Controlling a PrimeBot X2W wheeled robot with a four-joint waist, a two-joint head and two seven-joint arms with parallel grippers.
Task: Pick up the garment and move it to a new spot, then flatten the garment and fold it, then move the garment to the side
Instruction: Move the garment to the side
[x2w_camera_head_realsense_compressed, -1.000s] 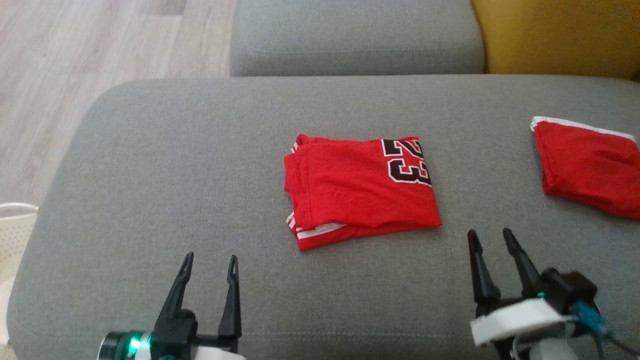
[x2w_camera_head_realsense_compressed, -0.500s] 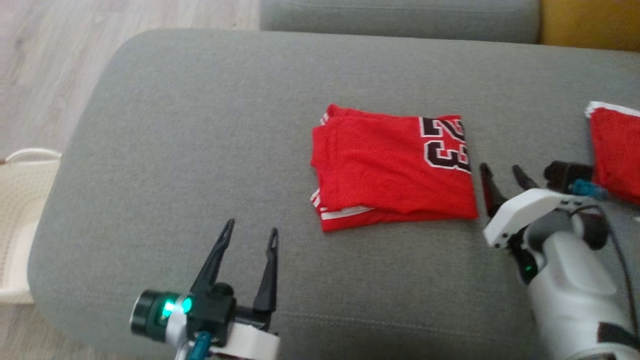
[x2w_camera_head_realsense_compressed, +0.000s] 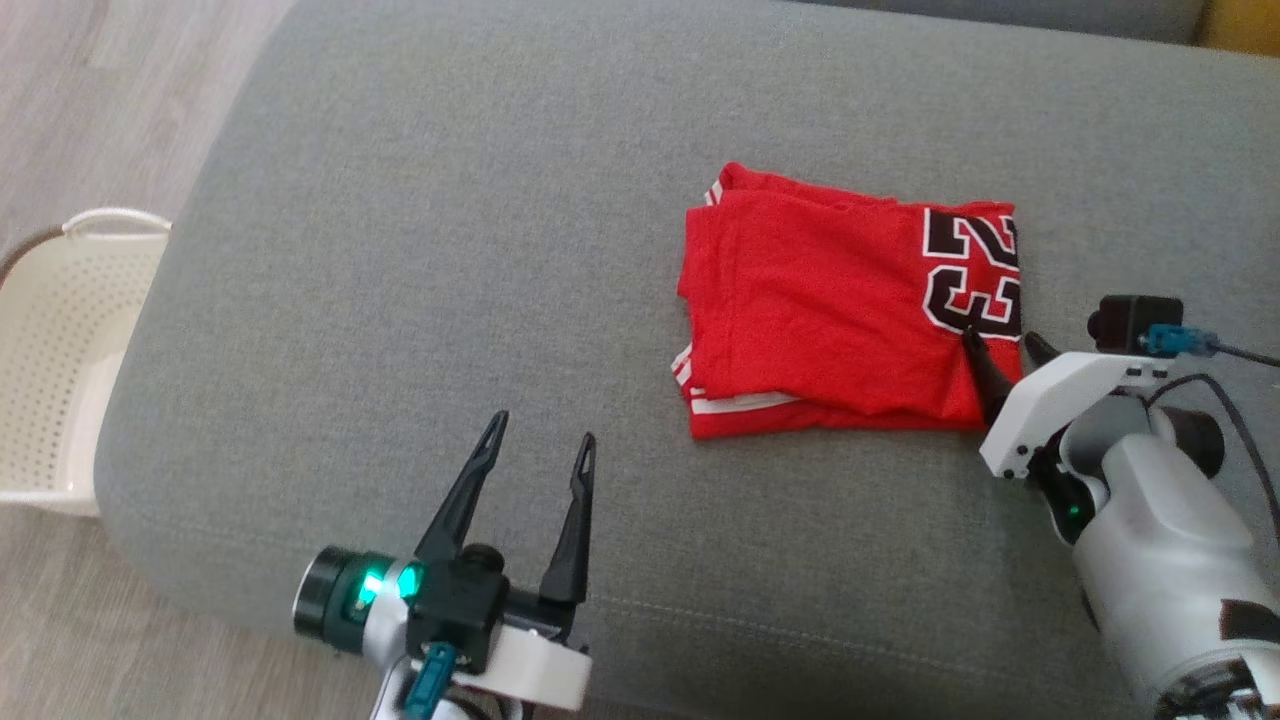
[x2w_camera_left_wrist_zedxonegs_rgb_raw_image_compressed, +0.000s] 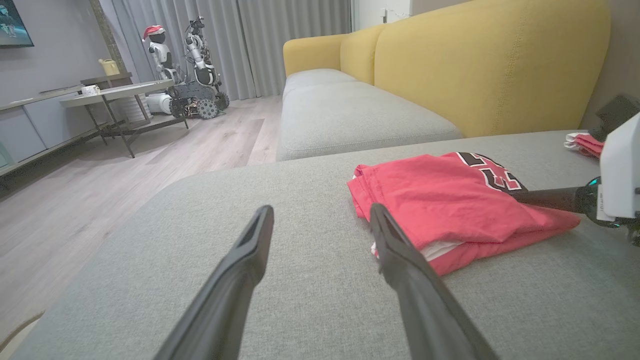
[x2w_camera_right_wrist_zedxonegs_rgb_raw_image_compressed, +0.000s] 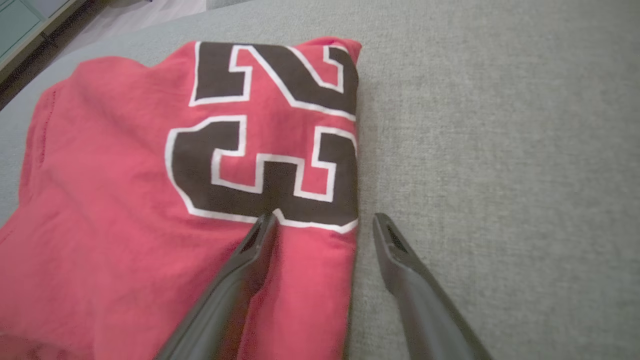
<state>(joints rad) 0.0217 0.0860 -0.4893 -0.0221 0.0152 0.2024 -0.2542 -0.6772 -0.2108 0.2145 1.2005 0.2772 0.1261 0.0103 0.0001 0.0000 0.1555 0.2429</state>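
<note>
A folded red garment (x2w_camera_head_realsense_compressed: 840, 310) with a black "23" lies on the grey sofa cushion (x2w_camera_head_realsense_compressed: 450, 200). My right gripper (x2w_camera_head_realsense_compressed: 1000, 338) is open at the garment's near right corner. In the right wrist view, the right gripper (x2w_camera_right_wrist_zedxonegs_rgb_raw_image_compressed: 325, 217) straddles the edge of the garment (x2w_camera_right_wrist_zedxonegs_rgb_raw_image_compressed: 125, 200): one finger is over the red cloth below the number, the other over bare cushion. My left gripper (x2w_camera_head_realsense_compressed: 542, 428) is open above the cushion, to the near left of the garment and apart from it. In the left wrist view, the left gripper (x2w_camera_left_wrist_zedxonegs_rgb_raw_image_compressed: 321, 210) faces bare cushion, with the garment (x2w_camera_left_wrist_zedxonegs_rgb_raw_image_compressed: 440, 200) off to its right.
A white perforated basket (x2w_camera_head_realsense_compressed: 60, 350) stands on the wood floor left of the cushion. Another red cloth (x2w_camera_left_wrist_zedxonegs_rgb_raw_image_compressed: 582, 142) lies at the cushion's far right. A yellow sofa back (x2w_camera_left_wrist_zedxonegs_rgb_raw_image_compressed: 475, 65) rises behind it. A low table (x2w_camera_left_wrist_zedxonegs_rgb_raw_image_compressed: 115, 95) and parked robots stand across the room.
The camera has tilted and turned. My right gripper has reached forward from the cushion's front to the garment's right edge, one finger now over the cloth. Both grippers stay open.
</note>
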